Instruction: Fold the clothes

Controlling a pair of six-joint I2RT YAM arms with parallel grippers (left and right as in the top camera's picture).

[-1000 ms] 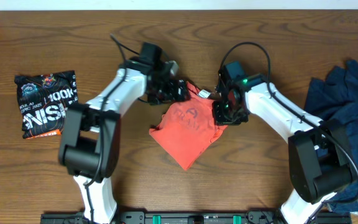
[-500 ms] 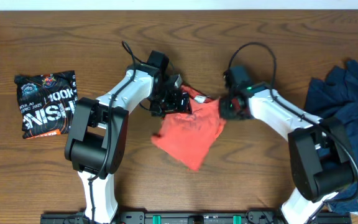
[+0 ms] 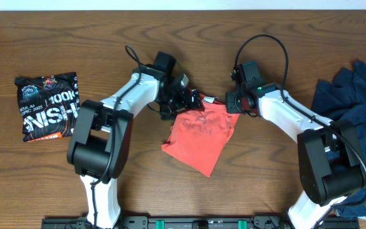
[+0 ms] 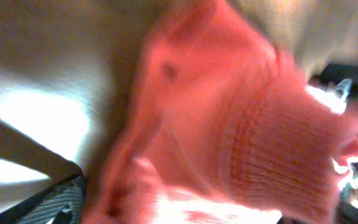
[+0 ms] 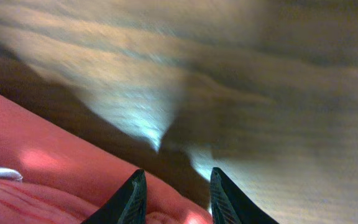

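left jaws: wide open, close over red shirt [image 3: 199,137] at collar end, judging by cloth bunched right up against left wrist cam; blurry, no pads in view. right jaws: narrow gap btw fingertips [image 5: 132,190], red cloth down at their root, can't tell if actually pinched. seen from overhead: both at shirt's top edge, left at collar corner, right at far corner, edge running btw them, rest trailing toward robot base on bare desk [image 3: 265,184], skewed, lower tip wrinkled. black printed shirt [image 3: 46,105] already folded, far left, well apart. blue garments [image 3: 351,108] heaped at right edge. step in hand, prob: spreading/flattening red shirt before 1st fold. next: confirm right grip, lay top edge down square w/o slack, then regrip for fold. risk: cloth slipping on right side, re-bunching.
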